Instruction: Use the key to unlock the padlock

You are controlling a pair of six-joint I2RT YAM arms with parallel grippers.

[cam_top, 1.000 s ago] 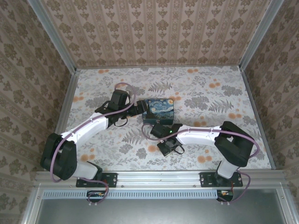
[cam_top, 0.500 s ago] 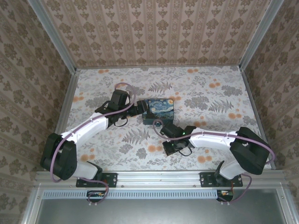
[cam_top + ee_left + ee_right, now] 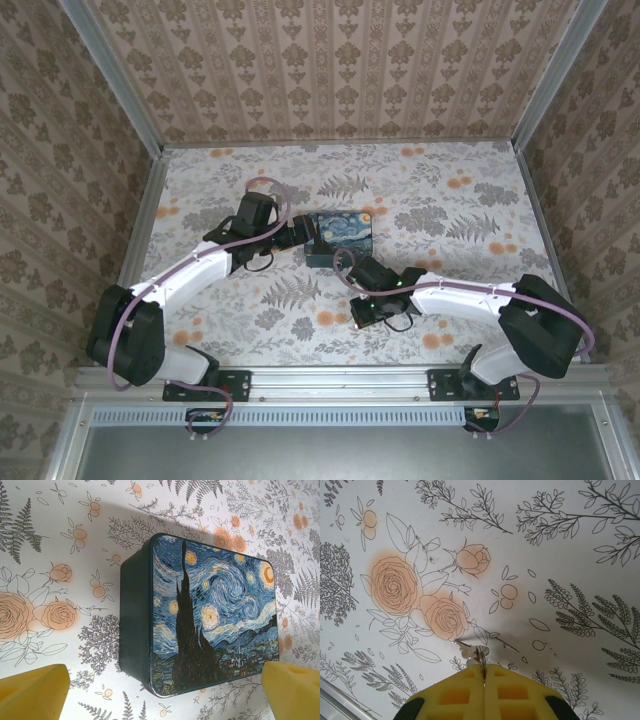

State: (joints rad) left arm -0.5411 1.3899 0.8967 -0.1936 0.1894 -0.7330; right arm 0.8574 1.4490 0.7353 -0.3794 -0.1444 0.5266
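Right end effector (image 3: 483,672): closed, its yellow pads pinching the key (image 3: 471,651) by the head and hanging low over the counter.
Left end effector (image 3: 303,237): standing wide open and gripping nothing, one pad (image 3: 32,692) showing on each side of the wrist view, just beside the left end of the box.
Bearing for the coming move: the box is lying beyond the right end effector and a little to its left, apart from it. The left arm is sitting much nearer the box, but the right one is carrying the key.
Room: patterned walls (image 3: 330,70) are closing in the back and both sides.
Counter (image 3: 450,200): a flat floral sheet, and open space is lying between the key and the box.
Box (image 3: 215,615): a dark tin with a swirly blue-and-yellow lid, lying flat with its long axis running across the counter.
Key: its blade is sticking out past the pad tips, pointing forward and left toward a printed rose; whether it is touching the counter I cannot tell.
Padlock: I am not finding it; judging by the task, it is probably sitting near the box.
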